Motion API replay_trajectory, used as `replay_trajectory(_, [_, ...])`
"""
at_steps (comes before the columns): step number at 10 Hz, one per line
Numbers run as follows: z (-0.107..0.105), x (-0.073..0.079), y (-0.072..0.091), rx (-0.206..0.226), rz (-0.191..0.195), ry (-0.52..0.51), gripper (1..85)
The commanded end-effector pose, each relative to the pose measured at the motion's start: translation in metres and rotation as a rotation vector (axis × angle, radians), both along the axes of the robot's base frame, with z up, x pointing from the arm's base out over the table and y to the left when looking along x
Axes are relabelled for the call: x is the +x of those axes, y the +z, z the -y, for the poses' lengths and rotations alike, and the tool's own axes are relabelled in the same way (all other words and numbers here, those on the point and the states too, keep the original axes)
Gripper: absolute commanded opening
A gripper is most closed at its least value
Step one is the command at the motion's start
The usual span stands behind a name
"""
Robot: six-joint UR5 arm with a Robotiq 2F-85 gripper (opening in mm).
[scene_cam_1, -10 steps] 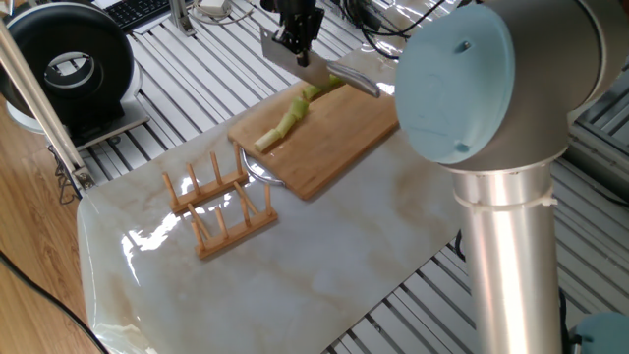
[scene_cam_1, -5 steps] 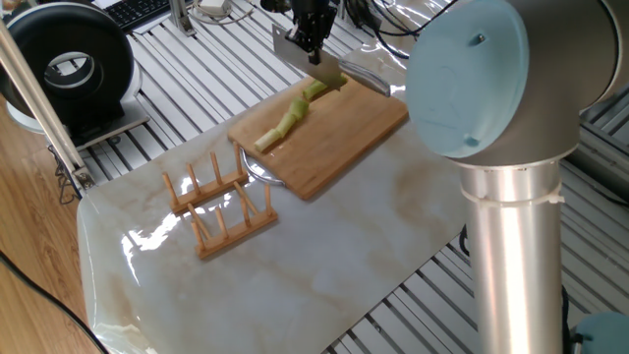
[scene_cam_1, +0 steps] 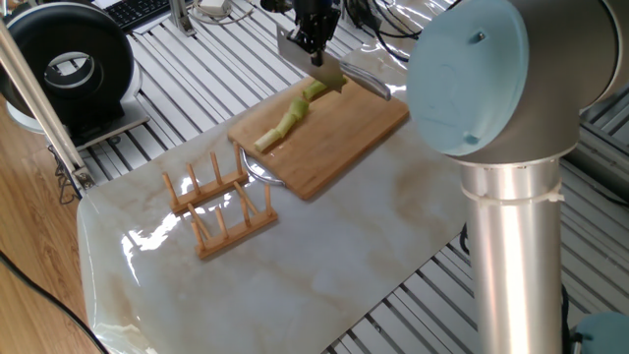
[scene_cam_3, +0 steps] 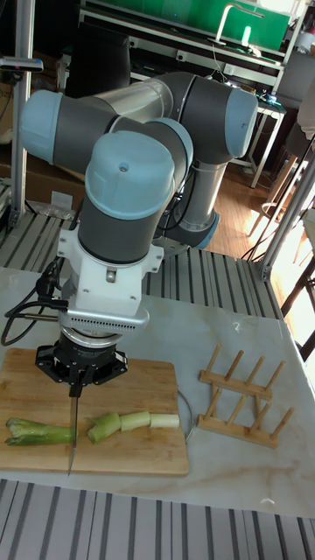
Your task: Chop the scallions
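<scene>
1. The pale-green scallions (scene_cam_3: 96, 426) lie on a rectangular light-brown wooden cutting board (scene_cam_3: 149, 455) in the lower left of the tall fixed view; in the fixed view the scallions (scene_cam_1: 292, 115) run diagonally across the board (scene_cam_1: 339, 147) in the upper middle of the frame.
2. In the tall fixed view the stalk shows as separate pieces: a darker green leafy piece (scene_cam_3: 35, 430) at the far left, then a gap, then short pale segments ending in a whitish end (scene_cam_3: 164, 420) towards the right.
3. A thin silver metal knife blade (scene_cam_3: 73, 433) stands edge-down in the gap between the leafy piece and the pale segments, its edge held above the board.
4. In the fixed view the same blade (scene_cam_1: 313, 62) sits at the green end of the stalk, near the far edge of the board.
5. The black two-finger gripper (scene_cam_3: 77, 371) hangs directly above the blade, closed around the knife's upper part; in the fixed view the gripper (scene_cam_1: 316, 29) is at the top centre of the frame.
6. A slotted wooden rack with upright pegs (scene_cam_3: 243, 394) stands on the white marbled surface (scene_cam_3: 236, 490) to the right of the board in the tall fixed view, well apart from the scallions; in the fixed view the rack (scene_cam_1: 221, 205) is in the left centre.
7. A thin metal ring (scene_cam_1: 257, 169) shows partly beneath the board's near corner in the fixed view.
8. A round black device (scene_cam_1: 71, 69) sits in the upper left of the fixed view.
</scene>
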State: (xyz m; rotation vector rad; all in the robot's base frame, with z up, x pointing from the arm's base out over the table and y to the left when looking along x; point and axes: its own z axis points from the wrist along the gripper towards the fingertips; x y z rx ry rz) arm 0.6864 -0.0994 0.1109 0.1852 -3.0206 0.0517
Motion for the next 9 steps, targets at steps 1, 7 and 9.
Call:
replay_trajectory(1, [0.013,0.005,-0.012,0.010,0.013,0.032,1.3])
replay_trajectory(7, [0.024,0.004,-0.016,-0.004,0.015,0.018,1.3])
replay_trajectory(9, [0.028,0.002,-0.017,-0.001,0.014,0.014,1.3])
